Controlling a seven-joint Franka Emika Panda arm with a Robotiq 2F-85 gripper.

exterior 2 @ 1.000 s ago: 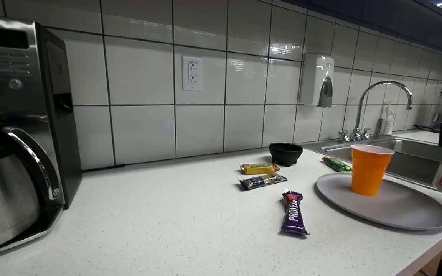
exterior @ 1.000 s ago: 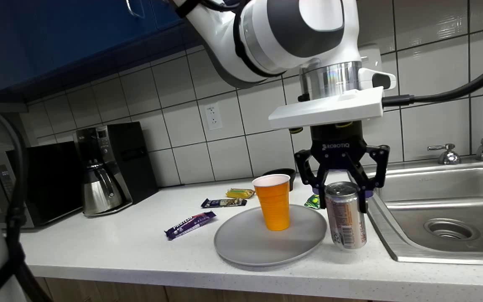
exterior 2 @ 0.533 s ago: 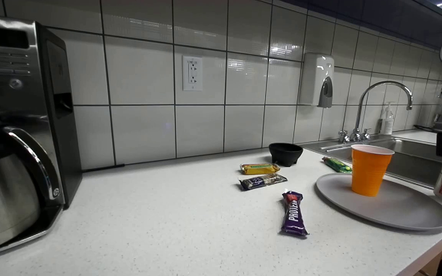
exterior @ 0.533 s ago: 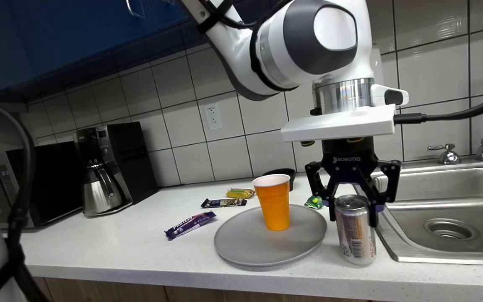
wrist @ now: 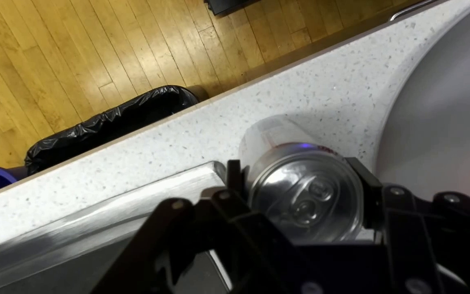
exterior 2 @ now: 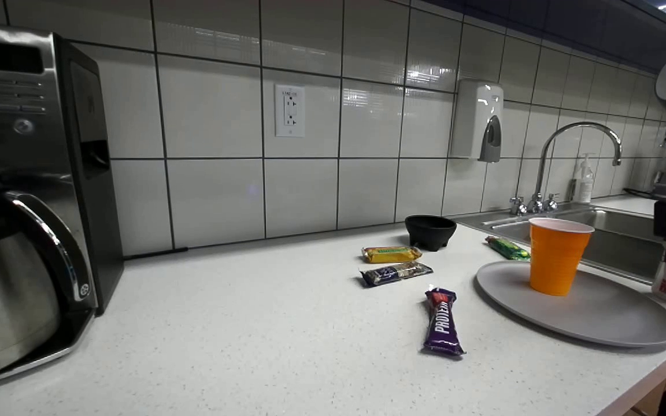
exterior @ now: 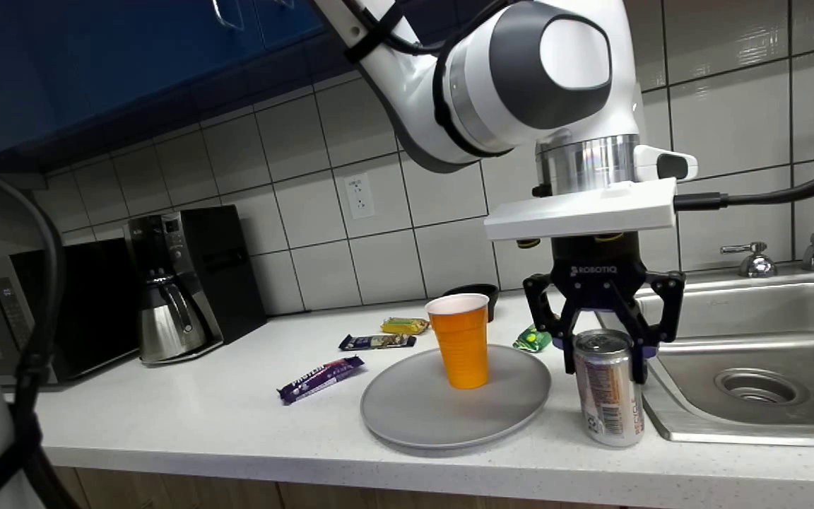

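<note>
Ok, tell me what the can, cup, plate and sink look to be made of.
Can: metal, likely aluminium; its bare silver top shines.
Cup: probably plastic; soft sheen, faint moulded ridges.
Plate: matte grey, no sharp glints; plastic or ceramic, hard to tell.
Sink: metal, likely stainless steel; satin finish with streaky highlights.

"What do you see on the counter (exterior: 202, 417)?"
"I see an orange cup (exterior: 460, 346) upright on a grey plate (exterior: 407, 410)."
"And near the tiled wall (exterior 2: 217, 196)?"
"A black bowl (exterior 2: 430, 236) and a coffee maker (exterior: 220, 261)."
</note>
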